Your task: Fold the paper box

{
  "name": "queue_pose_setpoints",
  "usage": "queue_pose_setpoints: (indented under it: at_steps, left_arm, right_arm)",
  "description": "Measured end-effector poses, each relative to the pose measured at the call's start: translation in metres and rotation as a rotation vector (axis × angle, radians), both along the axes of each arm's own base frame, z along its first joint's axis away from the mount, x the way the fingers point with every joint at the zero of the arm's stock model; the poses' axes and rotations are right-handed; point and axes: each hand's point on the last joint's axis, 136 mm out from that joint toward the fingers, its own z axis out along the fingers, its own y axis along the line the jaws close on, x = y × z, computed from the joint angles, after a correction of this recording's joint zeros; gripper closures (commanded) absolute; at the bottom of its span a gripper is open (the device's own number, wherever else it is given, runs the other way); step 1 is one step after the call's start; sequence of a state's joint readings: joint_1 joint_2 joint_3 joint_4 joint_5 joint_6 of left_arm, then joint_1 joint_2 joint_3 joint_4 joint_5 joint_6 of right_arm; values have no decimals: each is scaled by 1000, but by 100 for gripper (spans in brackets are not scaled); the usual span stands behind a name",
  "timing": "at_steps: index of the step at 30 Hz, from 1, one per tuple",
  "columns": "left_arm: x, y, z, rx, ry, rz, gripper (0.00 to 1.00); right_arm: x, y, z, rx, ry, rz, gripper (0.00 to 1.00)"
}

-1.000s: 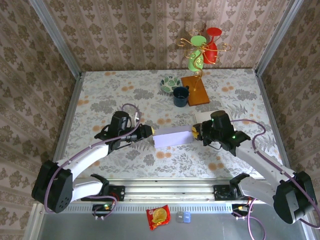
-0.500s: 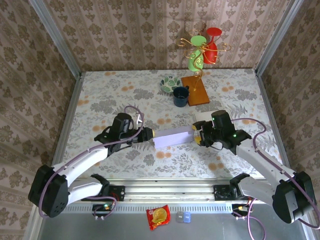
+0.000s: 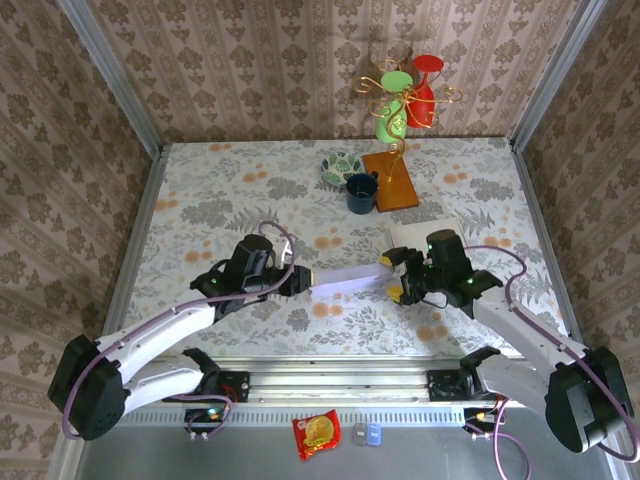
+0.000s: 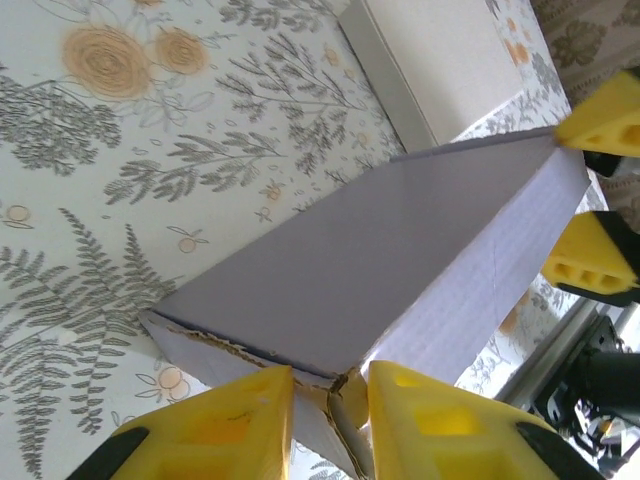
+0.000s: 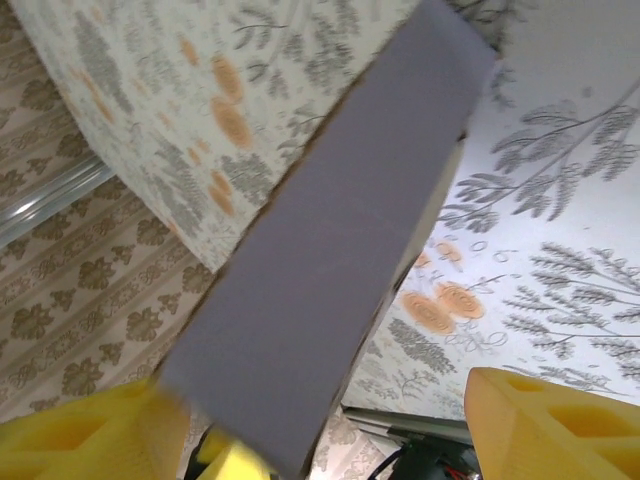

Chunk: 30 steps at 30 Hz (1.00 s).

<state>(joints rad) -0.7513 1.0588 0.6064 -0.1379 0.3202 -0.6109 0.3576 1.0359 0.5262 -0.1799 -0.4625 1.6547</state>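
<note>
Moved since a second ago: the paper box (image 3: 345,279) and both grippers have drawn nearer the arm bases, and the box now shows us a thinner face.

- Table (image 3: 200,190): floral cloth, the work surface.
- Paper box: lavender and long, spanning the gap between the arms at mid-table. We cannot tell whether it rests on the cloth. It is tilted on its long axis, we judge to square its walls.
- White card (image 3: 425,232): flat, beside the right arm, apart from the box.
- Left gripper (image 4: 330,385): clamped on the box's end flap, anchoring that end.
- Right gripper (image 3: 395,280): jaws apart around the opposite end. One finger (image 5: 80,435) touches and the other stands clear, we judge free to press.
</note>
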Motion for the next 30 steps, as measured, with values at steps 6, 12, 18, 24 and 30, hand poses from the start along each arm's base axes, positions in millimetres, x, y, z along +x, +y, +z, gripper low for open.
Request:
queue_pose_setpoints:
  at_steps: [6,12,18,24,30]
  left_arm:
    - [-15,-9,-11,38,7,-62,70]
    - [-13,2,-26,106,33,-24,62]
    - [1,15,-24,95,49,46,60]
    - [28,43,-6,16,67,194,59]
    - [37,54,0,-24,87,242,59]
  right_arm:
    - [11,8,-21,19,31,8,47]
    - [18,13,-25,13,-4,40,59]
    - [37,20,-33,-7,-68,83,62]
    - [66,35,-36,-23,-145,131,55]
    - [71,34,-51,-102,-140,175,39]
